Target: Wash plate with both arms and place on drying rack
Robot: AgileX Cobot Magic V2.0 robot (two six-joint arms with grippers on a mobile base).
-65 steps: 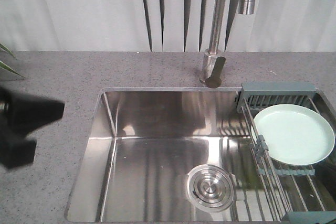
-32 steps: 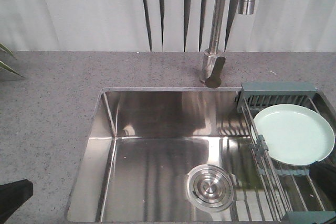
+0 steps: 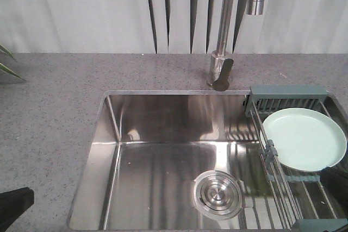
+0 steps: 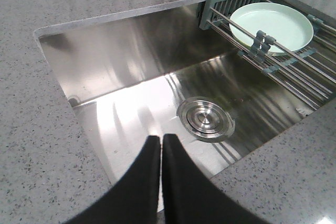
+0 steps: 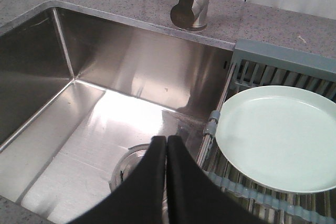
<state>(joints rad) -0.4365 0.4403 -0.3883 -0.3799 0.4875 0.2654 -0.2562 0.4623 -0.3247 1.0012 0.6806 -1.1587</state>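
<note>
One plate (image 3: 304,139) lying on one drying rack (image 3: 288,97), one sink (image 3: 163,150), left end effector (image 4: 161,142) clenched empty, right end effector (image 5: 166,142) clenched empty

The left gripper (image 4: 161,141) has its 2 black fingers (image 4: 142,182) pressed together, empty. The right gripper (image 5: 166,142) likewise has its fingers (image 5: 185,187) closed, nothing between them. A black arm part (image 3: 13,206) shows at the front view's lower-left corner.

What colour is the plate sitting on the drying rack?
Pale mint green, plain with no pattern. The plate shows best in the right wrist view.
</note>
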